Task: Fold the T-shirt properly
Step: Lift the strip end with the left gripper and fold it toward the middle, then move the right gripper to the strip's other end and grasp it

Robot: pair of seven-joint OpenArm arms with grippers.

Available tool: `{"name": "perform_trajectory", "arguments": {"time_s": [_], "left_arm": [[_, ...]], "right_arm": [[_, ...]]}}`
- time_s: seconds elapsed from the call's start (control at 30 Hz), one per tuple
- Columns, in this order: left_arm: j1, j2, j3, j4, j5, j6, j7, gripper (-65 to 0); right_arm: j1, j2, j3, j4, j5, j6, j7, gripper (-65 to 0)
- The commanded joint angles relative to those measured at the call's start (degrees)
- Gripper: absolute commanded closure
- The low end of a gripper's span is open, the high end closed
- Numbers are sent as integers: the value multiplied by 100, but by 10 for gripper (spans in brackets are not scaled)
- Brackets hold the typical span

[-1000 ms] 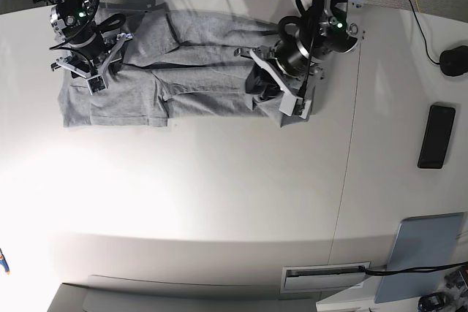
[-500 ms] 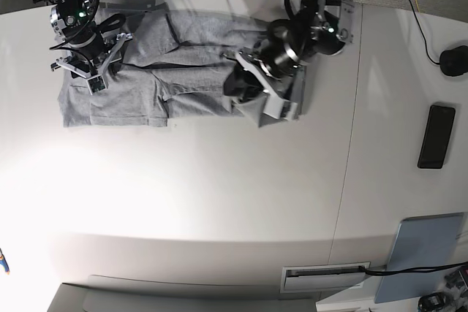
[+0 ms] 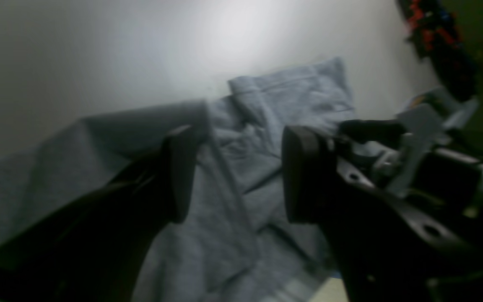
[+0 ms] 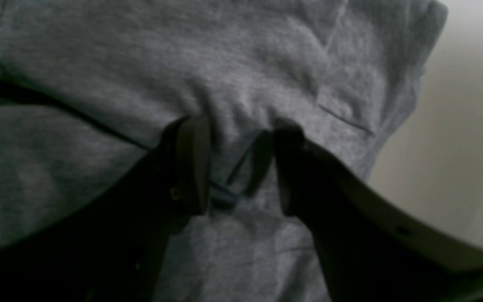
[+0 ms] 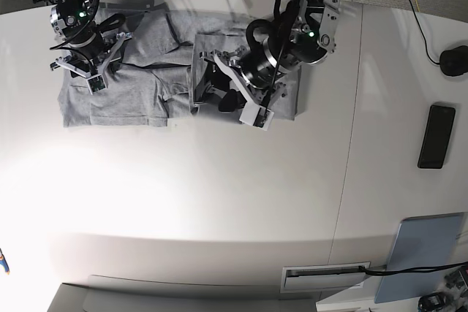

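White, smooth worktop (image 5: 219,202) fills the base view; the heather-grey T-shirt (image 5: 139,96) lies rumpled along its far edge, left of centre. A black phone (image 5: 436,137) and a pale-blue pad (image 5: 428,253) sit at the right. Since the earlier frame the left hand (image 5: 234,100) has travelled leftward, carrying the shirt's right end over onto the middle, and its jaws have parted. The right hand (image 5: 91,71) is unmoved on the left portion.

Left wrist view, blurred: left hand (image 3: 233,180) released, its flat black pads spread halfway with nothing between; soft folded fabric (image 3: 241,138) lies below.

Right wrist view: right hand (image 4: 237,167) half-closed, tips hovering above puckered knit cloth (image 4: 241,75); no fabric is pinched.
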Motion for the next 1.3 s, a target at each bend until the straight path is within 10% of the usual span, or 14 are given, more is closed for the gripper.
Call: {"name": "perform_trajectory", "arguments": {"time_s": [0.0, 0.23, 0.57, 0.77, 1.27], "left_arm": [[-96, 31, 0, 96, 22, -133, -68, -335], [-170, -339, 0, 98, 776, -479, 39, -335], [-175, -776, 4, 96, 911, -726, -323, -335], [-173, -634, 4, 96, 855, -782, -345, -335], [-170, -634, 4, 96, 855, -785, -284, -335]], "right_arm": [[15, 81, 50, 81, -46, -42, 79, -249], [11, 83, 651, 81, 811, 52, -229, -249], [-31, 81, 2999, 72, 2682, 1565, -1436, -264], [-33, 76, 3112, 70, 2627, 1648, -1725, -424], [1228, 79, 3112, -2463, 4457, 2094, -2529, -426]]}}
